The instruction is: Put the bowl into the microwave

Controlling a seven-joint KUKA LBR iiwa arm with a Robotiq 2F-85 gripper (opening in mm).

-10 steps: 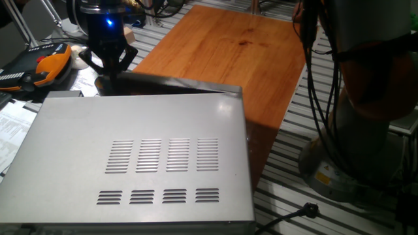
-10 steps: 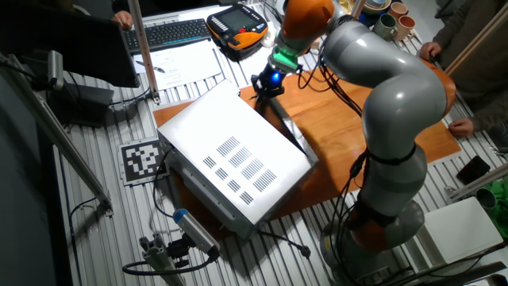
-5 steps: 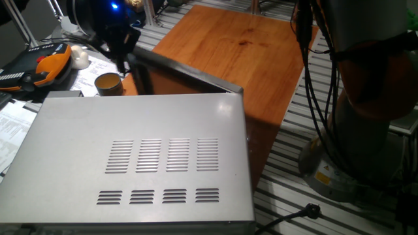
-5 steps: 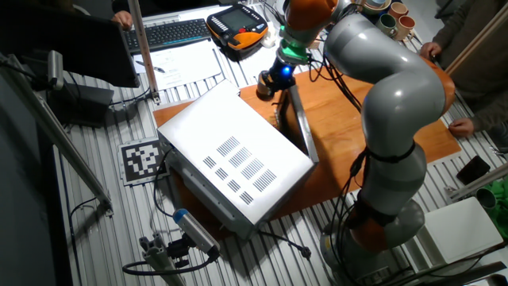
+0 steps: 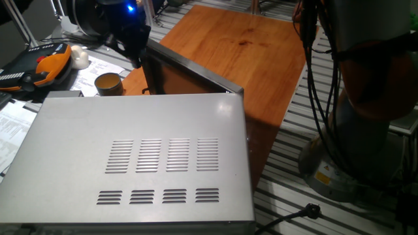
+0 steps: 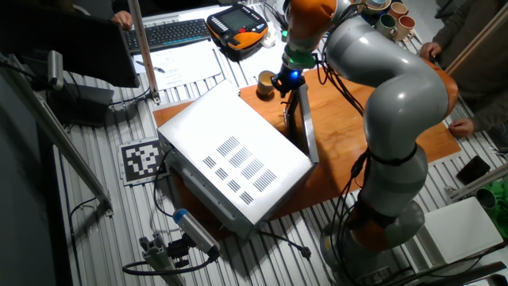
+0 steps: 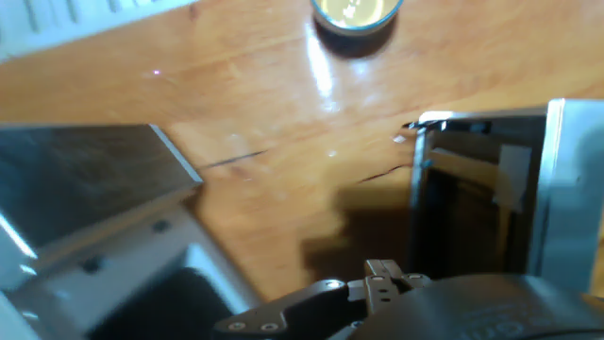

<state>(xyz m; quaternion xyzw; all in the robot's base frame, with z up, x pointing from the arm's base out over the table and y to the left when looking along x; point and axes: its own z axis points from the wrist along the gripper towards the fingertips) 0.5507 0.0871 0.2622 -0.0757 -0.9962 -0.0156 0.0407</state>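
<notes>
The small tan bowl [image 5: 108,83] stands upright on the wooden board, just beyond the microwave's far left corner. It also shows in the other fixed view [image 6: 265,83] and at the top of the hand view [image 7: 354,11]. The silver-grey microwave [image 5: 140,156] [image 6: 230,155] has its door [image 5: 189,75] [image 6: 302,119] swung about half open. My gripper [image 5: 134,40] [image 6: 287,79] [image 7: 382,279] is at the door's free edge, to the right of the bowl and apart from it. Its fingers look closed together and hold nothing.
A white rounded lump [image 5: 80,57] and an orange-and-black pendant [image 5: 39,68] lie left of the bowl, with papers. The wooden board [image 5: 241,46] stretches behind the door. Mugs [image 6: 389,20] stand at the far table end. The arm's base [image 6: 381,222] is to the right.
The door has swung from nearly shut to about half open. My gripper moved with its free edge away from the microwave front. The bowl, hidden behind the gripper before, now shows.
</notes>
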